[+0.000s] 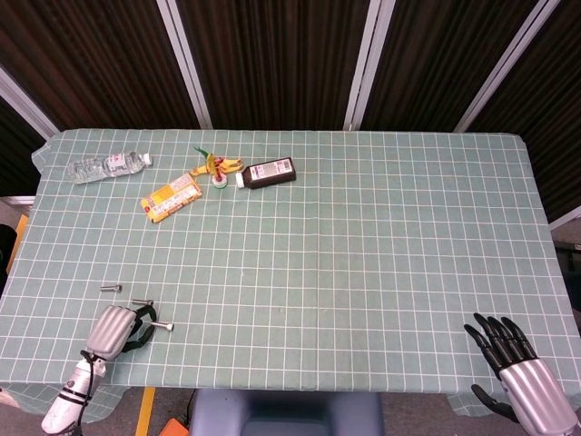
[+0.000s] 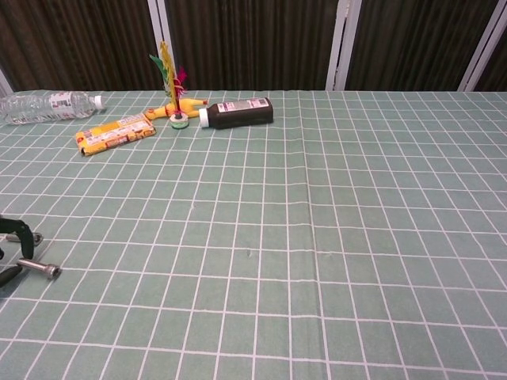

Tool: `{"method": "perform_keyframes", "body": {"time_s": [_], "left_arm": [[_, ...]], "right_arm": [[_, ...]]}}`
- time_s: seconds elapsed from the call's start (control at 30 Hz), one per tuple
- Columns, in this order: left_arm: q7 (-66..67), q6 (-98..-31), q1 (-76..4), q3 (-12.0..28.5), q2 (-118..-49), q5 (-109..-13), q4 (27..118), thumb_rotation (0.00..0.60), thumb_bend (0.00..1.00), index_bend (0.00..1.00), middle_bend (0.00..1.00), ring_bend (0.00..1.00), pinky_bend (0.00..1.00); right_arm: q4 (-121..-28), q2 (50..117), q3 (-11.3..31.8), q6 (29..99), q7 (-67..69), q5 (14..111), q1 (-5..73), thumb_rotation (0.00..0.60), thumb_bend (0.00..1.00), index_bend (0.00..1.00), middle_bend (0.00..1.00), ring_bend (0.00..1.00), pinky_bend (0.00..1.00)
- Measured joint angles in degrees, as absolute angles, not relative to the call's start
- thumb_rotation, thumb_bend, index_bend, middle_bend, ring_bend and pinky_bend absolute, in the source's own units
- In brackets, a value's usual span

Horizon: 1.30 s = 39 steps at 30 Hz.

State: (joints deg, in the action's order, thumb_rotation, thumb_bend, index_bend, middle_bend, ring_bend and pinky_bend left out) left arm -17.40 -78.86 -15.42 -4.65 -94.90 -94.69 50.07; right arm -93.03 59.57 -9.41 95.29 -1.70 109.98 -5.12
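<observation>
left hand low, right hand raised | left hand (image 1: pixel 116 331) pinches bolt (image 1: pixel 162 326) (fingers curled) | right hand (image 1: pixel 520 374) spread, holding nothing

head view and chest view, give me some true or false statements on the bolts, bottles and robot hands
1. The dark brown bottle with a white cap lies on its side. True.
2. The clear plastic water bottle stands upright at the table's right end. False: it lies on its side at the far left.
3. The left robot hand is by the small metal bolts at the near left edge. True.
4. The right robot hand holds the yellow snack packet. False: it holds nothing, fingers apart, at the near right corner.
5. The green checked tablecloth covers the table. True.
</observation>
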Motion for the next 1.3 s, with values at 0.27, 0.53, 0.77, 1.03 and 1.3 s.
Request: {"method": "perform_keyframes", "body": {"time_s": [0.27, 0.53, 0.77, 1.03, 1.3], "left_arm": [[-15.2, -80.5, -15.5, -4.6, -92.7, -95.3, 54.0, 0.6, 0.45, 0.55, 1.0, 1.0, 1.0], [-11.5, -81.5, -15.7, -5.1, -90.1, -96.6, 59.6, 0.6, 0.45, 0.54, 1.0, 1.0, 1.0], [-8.0, -81.3, -16.2, -5.4, -88.8, -97.4, 63.7, 0.6, 0.45, 0.52, 1.0, 1.0, 1.0], [-7.0, -80.3, -16.4, -5.6, -88.5, -97.3, 64.5, 0.6, 0.45, 0.5, 1.0, 1.0, 1.0], [-7.4, -80.4, -16.4, -5.7, -88.2, -97.3, 64.9, 0.6, 0.43, 0.38, 1.0, 1.0, 1.0]], "right_arm": [[-93.0, 59.5, -9.5, 95.4, -1.6, 110.1, -5.1, 0.6, 0.31, 0.0, 0.0, 0.0, 0.0], [-93.0, 59.3, -9.5, 95.6, -1.3, 110.4, -5.1, 0.6, 0.31, 0.0, 0.0, 0.0, 0.0], [-93.0, 59.1, -9.5, 95.8, -1.0, 110.4, -5.1, 0.6, 0.31, 0.0, 0.0, 0.0, 0.0], [-93.2, 58.9, -9.5, 95.9, -0.7, 110.2, -5.2, 0.6, 0.31, 0.0, 0.0, 0.0, 0.0], [-93.3, 59.0, -9.6, 95.7, -0.9, 110.2, -5.2, 0.6, 0.31, 0.0, 0.0, 0.0, 0.0]]}}
